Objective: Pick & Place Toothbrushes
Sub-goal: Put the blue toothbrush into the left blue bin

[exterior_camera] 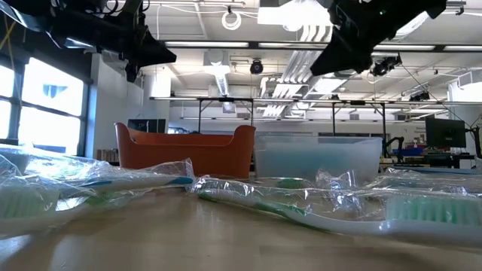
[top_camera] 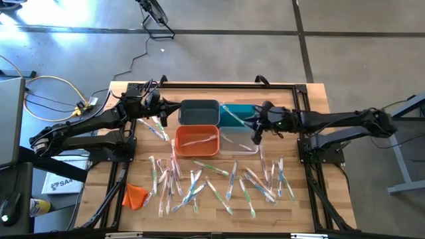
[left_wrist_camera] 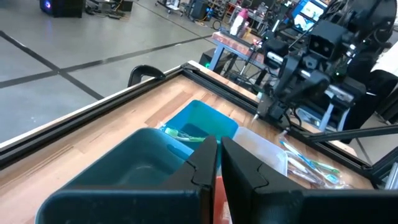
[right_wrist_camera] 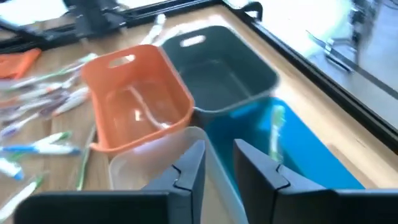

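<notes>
Four bins are seen in different colours — a dark grey bin, a teal bin, an orange bin and a clear bin. The tabletop is shown in pale wood grain, edged by a black frame. The toothbrushes are wrapped in clear shiny film, with white, green and blue handles. A small orange cloth lump is seen — brighter than the bin. The fingers are dark.

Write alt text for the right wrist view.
The right gripper, fingers apart and empty, hangs over the clear bin and teal bin, which holds a green toothbrush. Beyond stand the orange bin and dark grey bin.
</notes>
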`<state>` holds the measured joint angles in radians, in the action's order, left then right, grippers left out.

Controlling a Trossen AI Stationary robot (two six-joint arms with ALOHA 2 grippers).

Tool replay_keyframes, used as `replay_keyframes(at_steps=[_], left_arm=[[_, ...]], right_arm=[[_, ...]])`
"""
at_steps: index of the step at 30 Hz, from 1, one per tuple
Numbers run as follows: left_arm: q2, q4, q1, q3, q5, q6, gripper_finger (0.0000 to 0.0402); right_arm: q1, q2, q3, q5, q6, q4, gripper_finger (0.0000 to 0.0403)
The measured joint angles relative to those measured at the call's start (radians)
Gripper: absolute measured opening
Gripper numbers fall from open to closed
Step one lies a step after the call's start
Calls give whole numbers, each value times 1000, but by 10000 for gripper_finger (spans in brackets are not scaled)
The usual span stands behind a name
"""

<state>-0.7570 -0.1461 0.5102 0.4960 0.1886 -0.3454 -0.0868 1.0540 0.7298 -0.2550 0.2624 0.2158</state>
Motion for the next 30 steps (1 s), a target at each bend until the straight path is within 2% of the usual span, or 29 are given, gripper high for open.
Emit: replay_keyframes(at_steps=[8, 13, 22, 26, 30], left_arm=[[0, 0, 0, 0, 0, 0, 19], [0, 0, 0, 0, 1, 0, 19], [0, 0, 0, 0, 5, 0, 19], [0, 3, 0, 0, 4, 0, 19], [0, 23, 0, 0, 3, 0, 19]], right_arm=[[0, -64, 67, -39, 155, 290, 9], [0, -68, 133, -71, 278, 447, 4], [2, -68, 309, -225, 516, 706, 3], [2, -68, 380, -224, 622, 829, 3], [2, -68, 415, -166, 716, 941, 3]])
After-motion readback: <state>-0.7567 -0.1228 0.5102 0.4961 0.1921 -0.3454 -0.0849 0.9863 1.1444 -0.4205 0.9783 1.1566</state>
